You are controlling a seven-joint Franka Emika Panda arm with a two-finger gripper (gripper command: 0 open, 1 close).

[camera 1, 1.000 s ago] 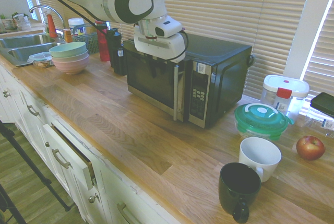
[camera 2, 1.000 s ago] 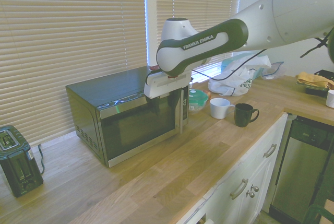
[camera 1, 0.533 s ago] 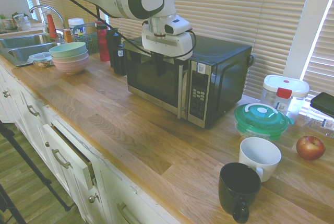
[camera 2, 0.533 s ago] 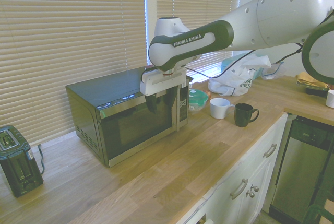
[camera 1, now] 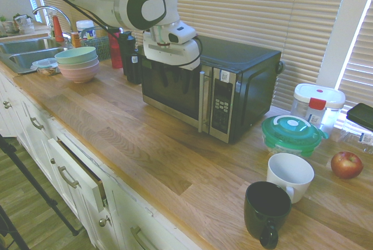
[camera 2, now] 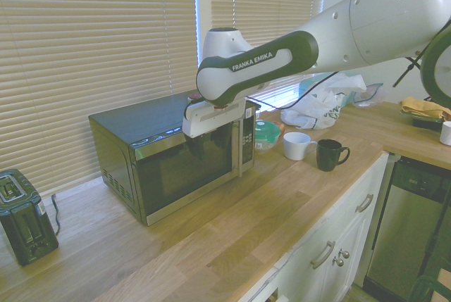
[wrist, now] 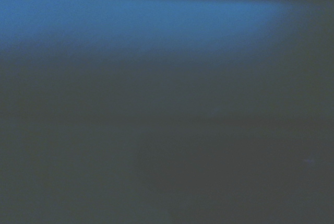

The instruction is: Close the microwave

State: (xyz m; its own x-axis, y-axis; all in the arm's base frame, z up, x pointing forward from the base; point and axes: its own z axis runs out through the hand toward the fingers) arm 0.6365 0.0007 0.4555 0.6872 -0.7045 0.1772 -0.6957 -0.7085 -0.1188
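On the counter, microwave [camera 1: 204, 90] door shut, fingers [camera 1: 173, 78] open, bowls [camera 1: 77, 63] stacked together.

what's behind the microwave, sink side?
In the first exterior view, a red bottle and a dark bottle stand beyond the microwave. The arm and gripper cover anything else there.

2 wide cameras look down at the microwave [camera 1: 204, 90] [camera 2: 169, 154] from opposite counter [camera 1: 145, 145] ends; the wrist camera is blurry, very near.
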